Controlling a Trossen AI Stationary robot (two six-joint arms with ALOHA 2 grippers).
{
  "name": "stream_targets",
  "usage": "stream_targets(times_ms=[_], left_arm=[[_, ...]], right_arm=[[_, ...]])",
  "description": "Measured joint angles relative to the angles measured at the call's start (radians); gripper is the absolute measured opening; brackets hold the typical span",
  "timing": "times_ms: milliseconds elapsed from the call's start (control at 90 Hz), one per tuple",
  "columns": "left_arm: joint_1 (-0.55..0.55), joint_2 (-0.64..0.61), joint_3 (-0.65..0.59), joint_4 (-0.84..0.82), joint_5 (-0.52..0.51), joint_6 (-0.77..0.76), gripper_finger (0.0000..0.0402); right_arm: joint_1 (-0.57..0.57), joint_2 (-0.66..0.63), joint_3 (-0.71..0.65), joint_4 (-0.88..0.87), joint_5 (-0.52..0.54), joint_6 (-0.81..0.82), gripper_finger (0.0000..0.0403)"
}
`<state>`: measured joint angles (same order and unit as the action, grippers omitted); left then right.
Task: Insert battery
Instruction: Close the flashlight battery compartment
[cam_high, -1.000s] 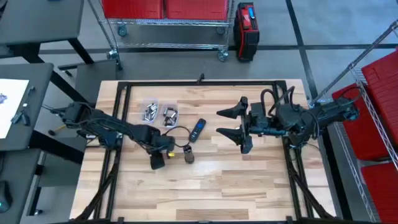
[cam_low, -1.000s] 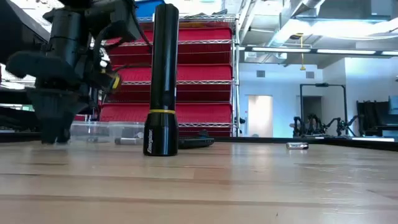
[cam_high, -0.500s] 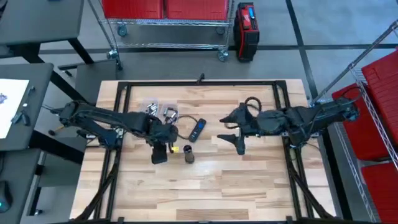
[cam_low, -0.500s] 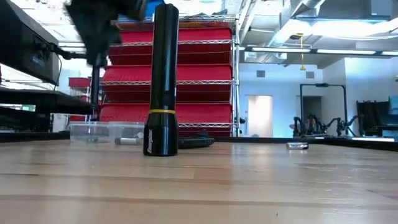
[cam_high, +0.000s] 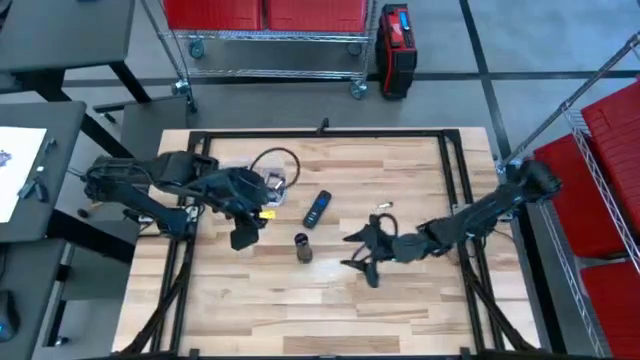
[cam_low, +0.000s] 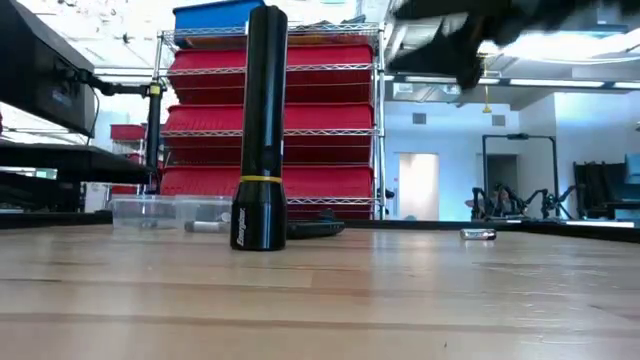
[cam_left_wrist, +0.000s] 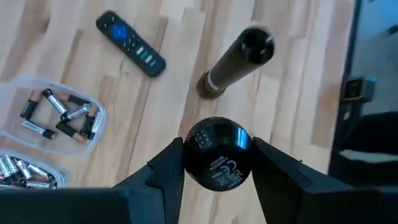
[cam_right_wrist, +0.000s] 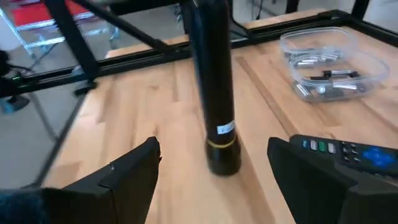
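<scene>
Flashlight: the black cylindrical flashlight body with a yellow band (cam_low: 259, 130) is standing upright on its wide head near the middle of the wooden table (cam_high: 330, 300), open tail end facing up, nothing touching it.
End cap: the round black flashlight cap (cam_left_wrist: 217, 152) is sitting pinched between the fingers of the left gripper (cam_left_wrist: 217, 163), its printed face turned toward the wrist camera.
Batteries: loose batteries are lying in two clear plastic trays (cam_left_wrist: 53, 121) toward the table's far left corner; whether any are already inside the flashlight cannot be told. One small silver battery (cam_high: 383, 206) is lying alone on the wood, right of the remote.
Left gripper: hovering above the table between the trays and the flashlight, left of it, closed on the cap.
Right gripper (cam_right_wrist: 214, 165): fingers spread wide and holding nothing, hanging low just to the right of the flashlight, pointing at its barrel.
Remote: a black remote control with coloured buttons (cam_high: 317, 208) is lying just behind the flashlight, apart from it.
Step, as a judgement: the right arm is probably lining up to steady the barrel.
Risk: the tall, narrow flashlight is balancing on its head, so a finger brushing it off-centre could tip it toward the remote.
Risk: closing too high on the barrel could lever it over.
Risk: the cap, held by its rim, could slip if bumped.
</scene>
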<state>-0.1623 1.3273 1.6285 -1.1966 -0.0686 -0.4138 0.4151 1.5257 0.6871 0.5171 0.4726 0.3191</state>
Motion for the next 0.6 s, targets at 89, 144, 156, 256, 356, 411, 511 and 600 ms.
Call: stream_targets(times_ms=[89,144,156,256,356,411,511,600], left_arm=[[0.0,-0.001,0.025,-0.005,0.0,-0.001,0.0135],[0.0,-0.001,0.039,-0.006,0.0,-0.001,0.0135],[0.0,-0.001,0.042,-0.008,0.0,-0.001,0.0135],[0.0,-0.002,0.063,-0.028,0.0,0.001,0.0135],[0.0,-0.002,0.072,-0.028,0.001,0.014,0.0135],[0.0,-0.002,0.078,-0.033,0.001,0.026,0.0135],[0.0,-0.002,0.08,-0.036,0.01,0.044,0.0135],[0.0,-0.001,0.08,-0.049,0.011,0.054,0.0135]], right_arm=[[-0.017,0.151,0.007,0.203,0.0,-0.058,0.0285],[-0.027,0.235,0.034,0.326,-0.001,-0.097,0.0285],[-0.029,0.25,0.04,0.346,-0.001,-0.104,0.0285],[-0.055,0.363,0.106,0.418,0.0,-0.125,0.0285],[-0.074,0.447,0.163,0.398,-0.013,-0.126,0.0285],[-0.081,0.477,0.192,0.399,-0.028,-0.126,0.0286],[-0.088,0.501,0.226,0.393,-0.029,-0.126,0.0286],[-0.103,0.517,0.245,0.363,-0.03,-0.126,0.0286]])
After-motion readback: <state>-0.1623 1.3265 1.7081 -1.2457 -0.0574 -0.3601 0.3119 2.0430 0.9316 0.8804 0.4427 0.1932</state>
